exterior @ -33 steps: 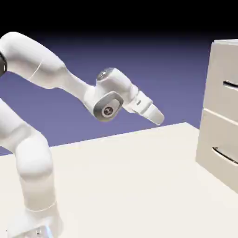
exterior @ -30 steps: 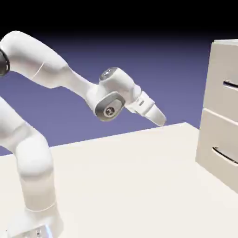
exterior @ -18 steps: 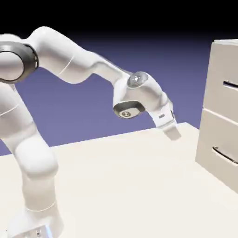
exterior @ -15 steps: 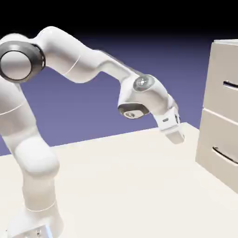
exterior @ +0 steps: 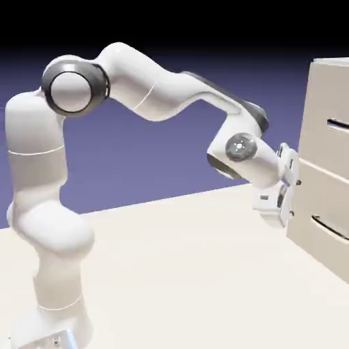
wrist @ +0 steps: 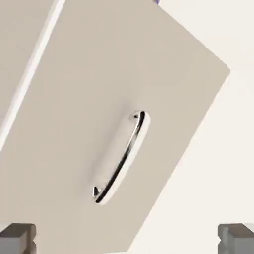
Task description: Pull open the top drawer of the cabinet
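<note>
Here the white arm (exterior: 150, 95) rises from the lower left of the exterior view, arches across the upper middle of the frame and bends down toward the right, where the gripper (exterior: 285, 204) hangs just beside the cream-white cabinet (exterior: 320, 88) at the right edge. The cabinet stands on the pale table (exterior: 191, 272), and only its left part shows. The top drawer (exterior: 326, 140) fills the upper part of the cabinet front, with the near end of its dark handle (exterior: 337, 125) visible at the right edge of the frame, higher than the gripper. The lower drawer (exterior: 317, 218) sits beneath it, its own dark handle (exterior: 330, 228) in the lower right of the frame. The gripper is level with the seam between the two drawers and the upper part of the lower one, close to the front but whether it touches cannot be told from this view. In the hand view a cream drawer front (wrist: 74, 124) fills most of the frame, rolled at a slant, with a slim curved handle (wrist: 121, 158) near the middle. The two grey fingertips (wrist: 19, 237) sit at the bottom corners, spread wide with nothing between them.
</note>
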Robot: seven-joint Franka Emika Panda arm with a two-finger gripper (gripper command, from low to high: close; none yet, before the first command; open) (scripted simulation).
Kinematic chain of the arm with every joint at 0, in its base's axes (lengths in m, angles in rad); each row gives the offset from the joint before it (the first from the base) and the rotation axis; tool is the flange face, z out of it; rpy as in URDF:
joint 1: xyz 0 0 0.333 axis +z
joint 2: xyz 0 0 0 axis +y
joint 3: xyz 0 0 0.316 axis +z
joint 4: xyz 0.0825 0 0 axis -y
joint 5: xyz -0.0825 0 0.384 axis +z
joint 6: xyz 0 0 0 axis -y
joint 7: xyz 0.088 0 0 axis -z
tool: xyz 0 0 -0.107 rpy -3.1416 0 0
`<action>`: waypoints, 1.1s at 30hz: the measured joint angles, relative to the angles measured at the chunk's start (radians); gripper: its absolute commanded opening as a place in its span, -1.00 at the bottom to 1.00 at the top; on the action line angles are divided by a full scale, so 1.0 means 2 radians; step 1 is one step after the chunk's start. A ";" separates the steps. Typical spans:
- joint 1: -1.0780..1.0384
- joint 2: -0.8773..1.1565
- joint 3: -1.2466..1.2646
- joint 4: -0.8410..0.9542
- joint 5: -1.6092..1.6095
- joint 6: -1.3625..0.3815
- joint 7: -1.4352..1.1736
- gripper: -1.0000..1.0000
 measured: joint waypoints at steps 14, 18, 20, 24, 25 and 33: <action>0.105 0.129 -0.136 0.129 0.304 -0.039 -0.067 0.00; 0.135 0.165 -0.175 0.165 0.391 -0.050 -0.086 0.00; 0.150 0.184 -0.194 0.184 0.435 -0.055 -0.095 0.00; 0.180 0.220 -0.233 0.221 0.522 -0.066 -0.114 0.00; 0.187 0.230 -0.243 0.230 0.544 -0.069 -0.119 0.00; 0.171 0.297 -0.252 0.316 0.609 -0.067 -0.100 0.00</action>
